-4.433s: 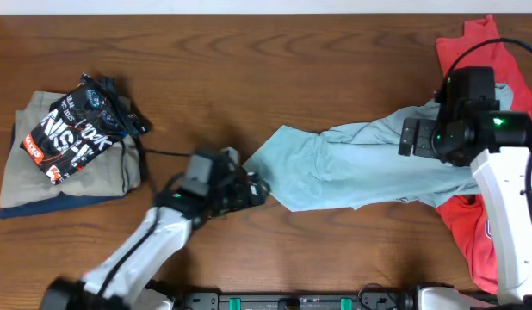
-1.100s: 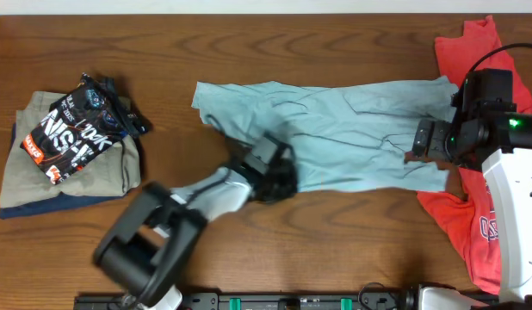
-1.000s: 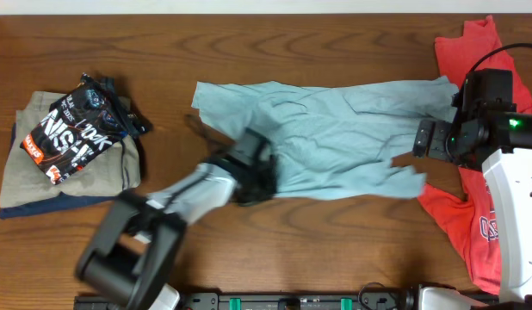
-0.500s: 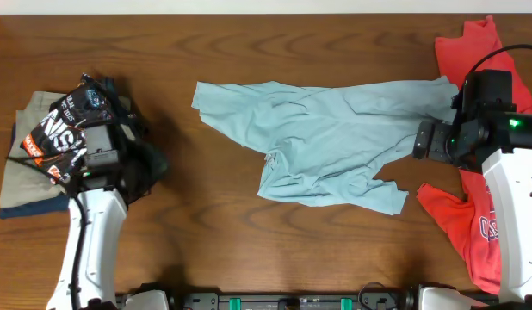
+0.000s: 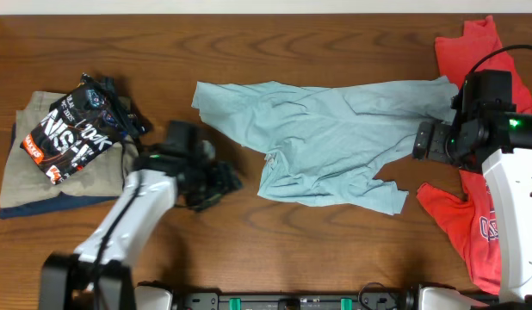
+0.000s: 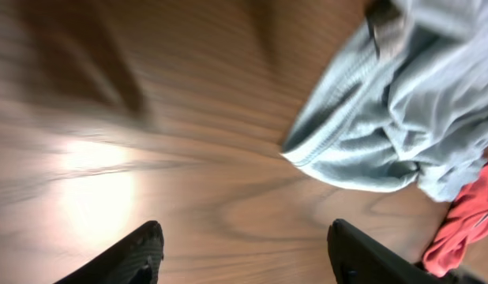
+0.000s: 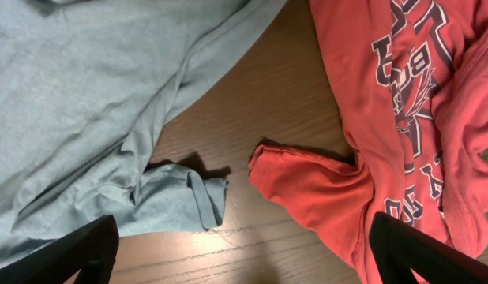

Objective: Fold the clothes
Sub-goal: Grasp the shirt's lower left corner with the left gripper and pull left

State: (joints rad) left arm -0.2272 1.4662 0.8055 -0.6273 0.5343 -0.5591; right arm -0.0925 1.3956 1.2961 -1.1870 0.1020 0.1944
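The pale blue-grey T-shirt (image 5: 335, 138) lies crumpled and unfolded across the middle of the table, its lower hem bunched at the front. My left gripper (image 5: 223, 181) hovers open just left of the shirt's lower edge, holding nothing. In the left wrist view the gripper (image 6: 248, 252) has bare wood between its fingers (image 6: 141, 252), and the shirt (image 6: 394, 118) lies ahead to the right. My right gripper (image 5: 419, 140) stands open over the shirt's right end. In the right wrist view that gripper (image 7: 244, 252) is empty above a curled blue sleeve (image 7: 185, 201).
A stack of folded clothes (image 5: 42, 185) sits at the far left, with a black printed plastic bag on top. A red T-shirt (image 5: 460, 215) with white lettering lies rumpled along the right edge, close to the blue sleeve, and shows as red T-shirt (image 7: 402, 102) in the right wrist view.
The left gripper let go of the shirt's lower edge and opened. It swung out to the left pile, then back toward the shirt. The shirt's hem dropped. The right arm stayed put.
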